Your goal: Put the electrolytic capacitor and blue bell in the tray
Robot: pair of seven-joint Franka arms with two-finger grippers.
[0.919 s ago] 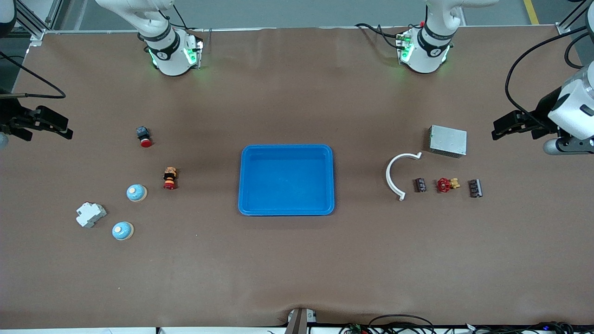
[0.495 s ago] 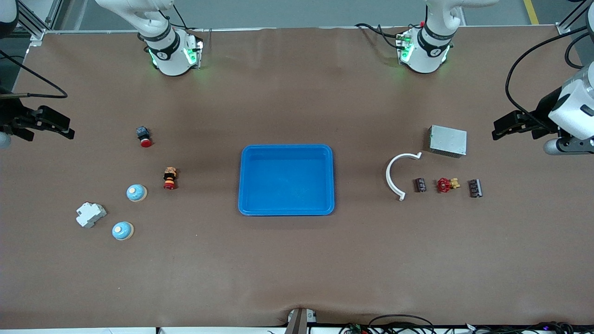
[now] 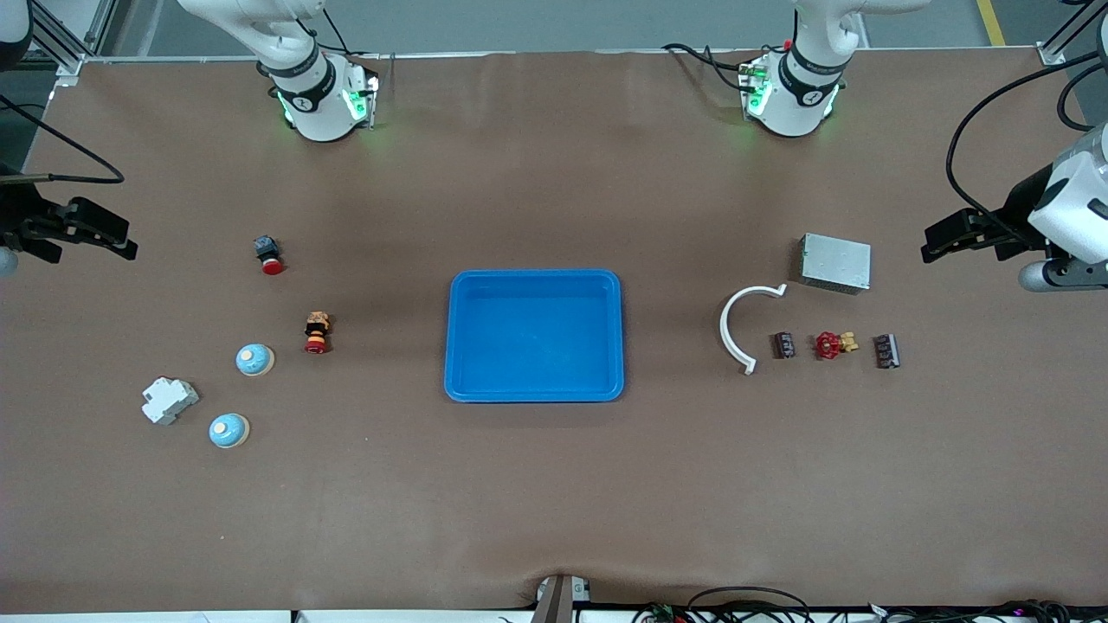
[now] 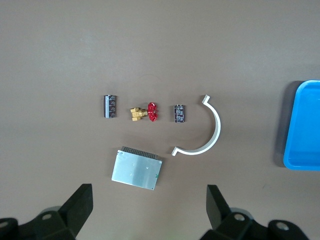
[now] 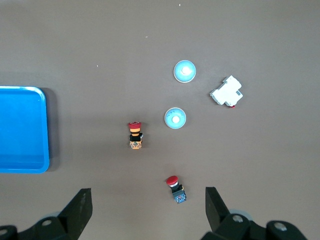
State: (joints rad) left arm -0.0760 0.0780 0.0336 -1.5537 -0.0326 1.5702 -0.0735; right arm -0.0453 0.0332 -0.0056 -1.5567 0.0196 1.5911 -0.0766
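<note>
The bright blue tray (image 3: 534,336) lies empty at the table's middle. Two dark electrolytic capacitors (image 3: 784,345) (image 3: 886,350) lie toward the left arm's end, either side of a red valve; both show in the left wrist view (image 4: 179,113) (image 4: 110,106). Two blue bells (image 3: 254,359) (image 3: 229,430) stand toward the right arm's end and show in the right wrist view (image 5: 175,118) (image 5: 184,71). My left gripper (image 3: 943,238) (image 4: 148,210) is open and empty, over the table by the grey box. My right gripper (image 3: 95,234) (image 5: 147,210) is open and empty, over the table's end.
A grey metal box (image 3: 835,262), a white curved piece (image 3: 733,350) and a red valve (image 3: 829,345) lie near the capacitors. Two red push buttons (image 3: 268,254) (image 3: 318,333) and a white breaker (image 3: 170,400) lie near the bells.
The left arm has drifted slightly toward its own end of the table. The right gripper has barely shifted. No object has moved.
</note>
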